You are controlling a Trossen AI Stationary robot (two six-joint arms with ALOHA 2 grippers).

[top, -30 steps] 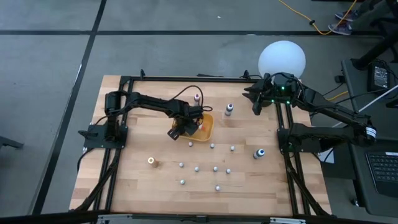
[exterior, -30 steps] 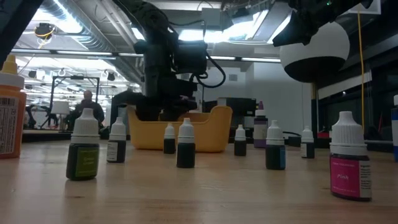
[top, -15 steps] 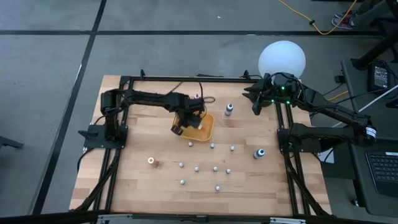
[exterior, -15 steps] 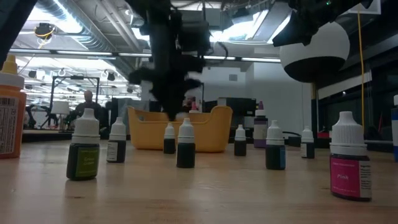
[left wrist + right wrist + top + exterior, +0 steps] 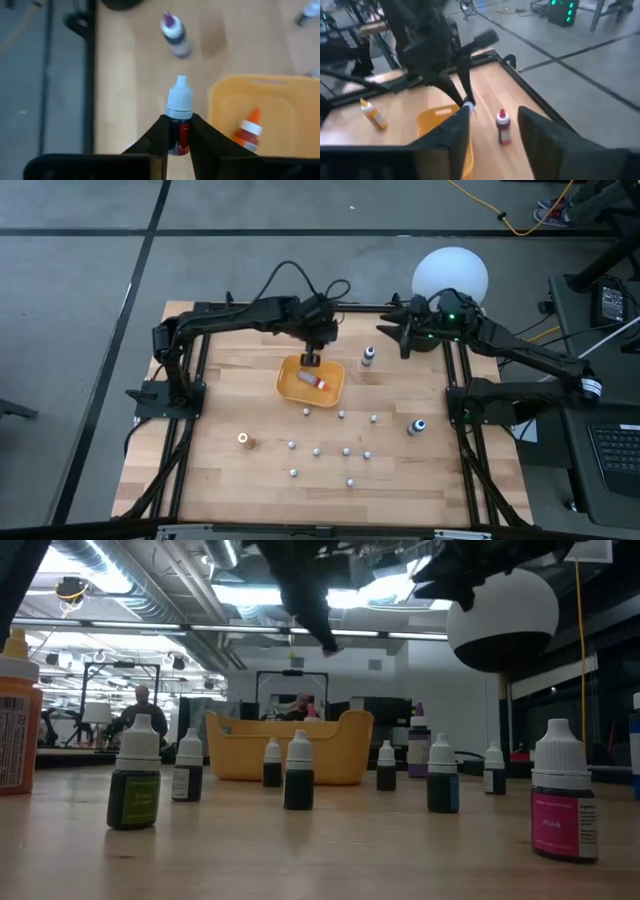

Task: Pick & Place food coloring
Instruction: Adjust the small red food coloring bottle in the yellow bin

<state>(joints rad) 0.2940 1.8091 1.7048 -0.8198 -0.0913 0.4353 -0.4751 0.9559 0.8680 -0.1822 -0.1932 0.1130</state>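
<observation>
- Our left claw pinches a white-capped food coloring bottle, lifted above the far edge of the orange tray.
- One orange-capped bottle lies in the tray.
- We judge the step as carrying; next we hand the bottle over to the right claw.
- Our right claw, spread and empty, moves in toward the left claw, above the surface.

Overhead, table-level and two wrist views, all sharing the orange tray.
</observation>
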